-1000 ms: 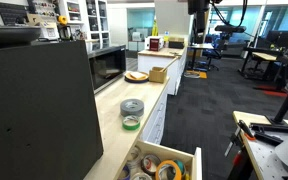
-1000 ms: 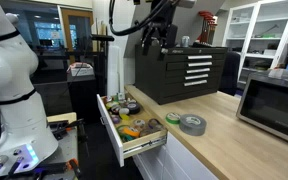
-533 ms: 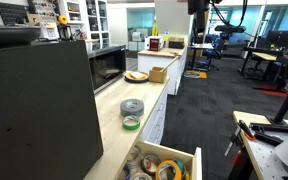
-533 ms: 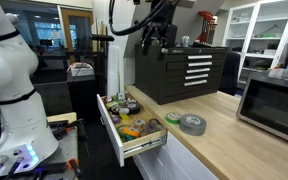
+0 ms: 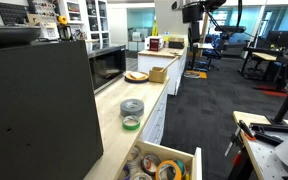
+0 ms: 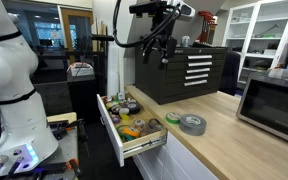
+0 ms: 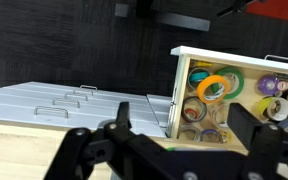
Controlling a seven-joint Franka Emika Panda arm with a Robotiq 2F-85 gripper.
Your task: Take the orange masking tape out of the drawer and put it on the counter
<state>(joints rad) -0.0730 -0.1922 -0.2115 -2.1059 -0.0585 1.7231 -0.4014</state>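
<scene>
The orange masking tape point(image 7: 212, 87) lies in the open drawer point(image 7: 176, 95) among several other tape rolls, resting on a green-rimmed roll. It also shows in both exterior views point(image 5: 168, 170) point(image 6: 131, 130). The drawer point(image 6: 149, 144) is pulled out under the counter point(image 6: 224, 140). My gripper point(image 7: 182, 135) is open and empty, high above the drawer and well apart from the tape. In an exterior view it hangs near the top of the picture. A grey duct-tape roll point(image 6: 192, 124) and a smaller green roll point(image 6: 172, 118) sit on the counter.
A microwave point(image 6: 274, 105) stands on the counter beyond the rolls. A black tool chest point(image 6: 184, 70) stands behind the drawer. A plate point(image 5: 136, 76) and a cardboard box point(image 5: 158, 73) sit farther along the counter point(image 5: 114, 125). A white robot body point(image 6: 9, 80) stands beside the drawer.
The arm's wrist has swung and tilted, and the gripper has moved slightly down high above the drawer. The tapes and the drawer have not moved.
</scene>
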